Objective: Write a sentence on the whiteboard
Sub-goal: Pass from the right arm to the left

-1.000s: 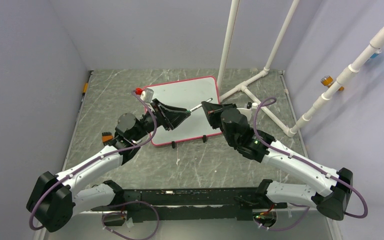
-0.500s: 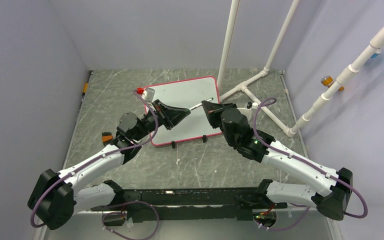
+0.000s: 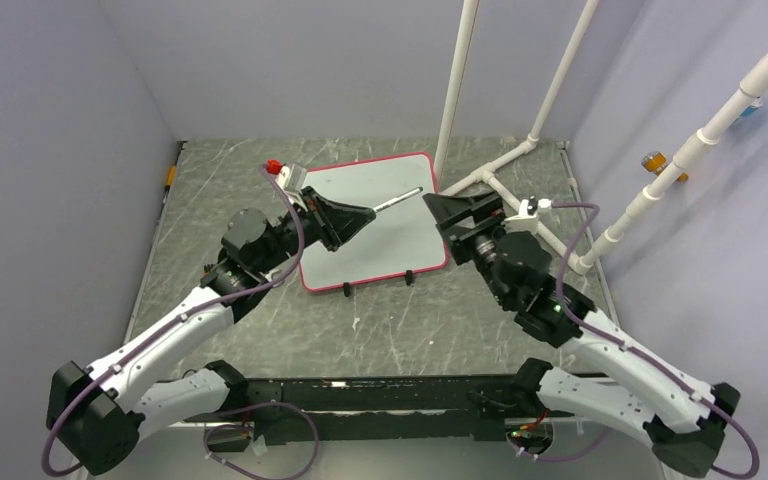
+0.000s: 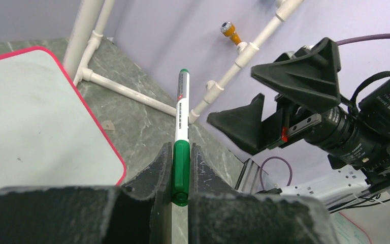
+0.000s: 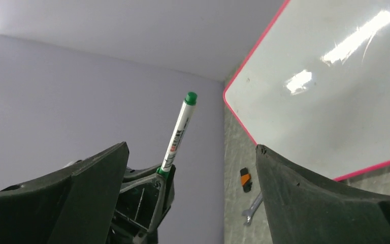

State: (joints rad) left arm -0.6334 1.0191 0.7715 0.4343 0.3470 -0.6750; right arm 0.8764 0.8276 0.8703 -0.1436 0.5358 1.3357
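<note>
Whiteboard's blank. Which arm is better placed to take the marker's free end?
Probably right: the right gripper is open and faces the free end of the marker, while the left gripper is shut on its green end.

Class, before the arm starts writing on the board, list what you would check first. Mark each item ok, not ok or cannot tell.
1. Grip: ok. The left tool is clamped on the marker at its thick green end.
2. Clearance: ok. The right tool is open and apart from the marker.
3. Writing tip exposed: cannot tell. The free end shows only a small green plug.
4. Surface: ok. The whiteboard shows no marks.
5. Contact: not ok. The marker is held in the air, off the whiteboard.
</note>
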